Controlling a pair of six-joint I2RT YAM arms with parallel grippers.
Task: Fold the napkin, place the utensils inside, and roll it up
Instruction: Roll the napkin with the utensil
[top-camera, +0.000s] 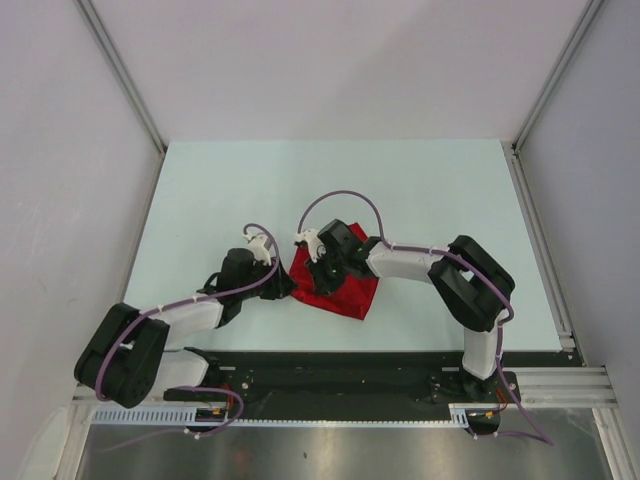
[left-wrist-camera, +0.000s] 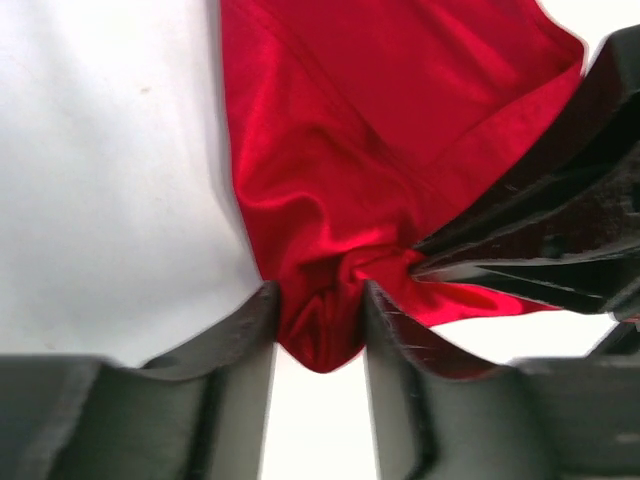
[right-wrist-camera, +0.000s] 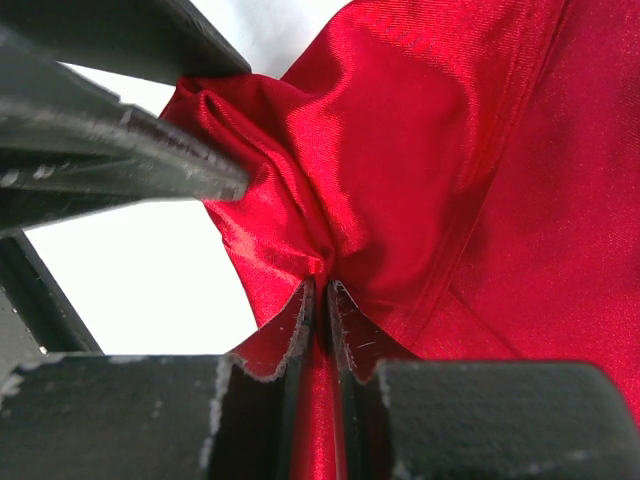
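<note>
**Overhead view.** The napkin (top-camera: 345, 295) lies crumpled on the pale worktop (top-camera: 420, 180), near the front edge and about midway between the two arm bases. Both arms reach inward to its left side. The left tool (top-camera: 284, 285) meets the cloth from the left. The right tool (top-camera: 320, 272) reaches it from the far right, just beside the left one. A purple cable (top-camera: 345, 195) arches over the right wrist.

**Left wrist view.** The left tool (left-wrist-camera: 318, 325) is closing on a bunched corner of the napkin (left-wrist-camera: 350, 150). A wad of red cloth fills the gap between its two dark fingers (left-wrist-camera: 245, 330) and bulges out below them. From there the cloth fans upward in smooth folds, with a hemmed edge across the upper right. The right tool (left-wrist-camera: 425, 262) enters from the right, its tip buried in the gathered cloth just beside these fingers.

**Right wrist view.** The right tool (right-wrist-camera: 320, 315) grasps the napkin (right-wrist-camera: 450, 150). Its fingers (right-wrist-camera: 298, 325) stand nearly together, with a thin ridge of cloth pinched between them. The left tool (right-wrist-camera: 235, 185) appears at upper left, its tip pressed into the same puckered part. Between the two tools the cloth is drawn into tight creases. To the right it spreads wider and glossy. White worktop (right-wrist-camera: 130, 270) shows beside the cloth at left.
</note>
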